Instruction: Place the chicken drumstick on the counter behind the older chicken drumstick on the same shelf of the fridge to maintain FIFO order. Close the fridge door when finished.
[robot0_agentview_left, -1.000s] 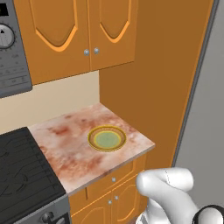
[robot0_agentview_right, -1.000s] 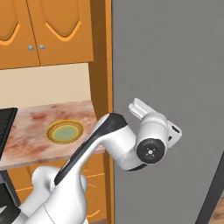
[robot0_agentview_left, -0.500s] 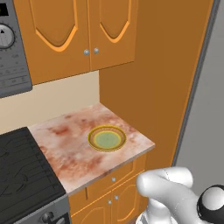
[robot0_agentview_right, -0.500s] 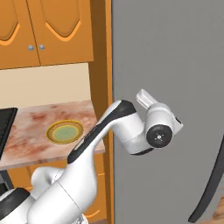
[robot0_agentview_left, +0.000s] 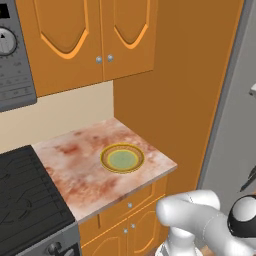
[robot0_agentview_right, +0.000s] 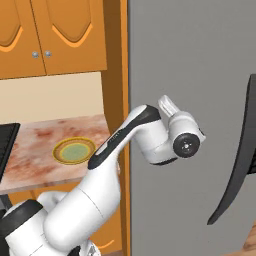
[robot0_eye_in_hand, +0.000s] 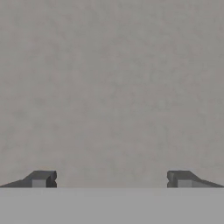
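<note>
Your gripper (robot0_eye_in_hand: 112, 179): fingertips wide apart, empty, facing grey fridge door (robot0_agentview_right: 200, 75) at close range.

Risk: hand aimed at flat panel, dark handle (robot0_agentview_right: 239, 155) sits at right edge of right base view; you may bump door instead of hooking the bar.

Count: one handle, one yellow-green plate (robot0_agentview_left: 122, 158) mid-frame on counter (robot0_agentview_left: 75, 170), two upper cabinet doors (robot0_agentview_left: 95, 35). Drumstick: cannot see.

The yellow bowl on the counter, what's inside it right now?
The bowl on the counter shows only its pale green inner bottom, with no food in it. No drumstick lies in it or beside it. The fridge door is nearly shut, covering the shelves.
</note>
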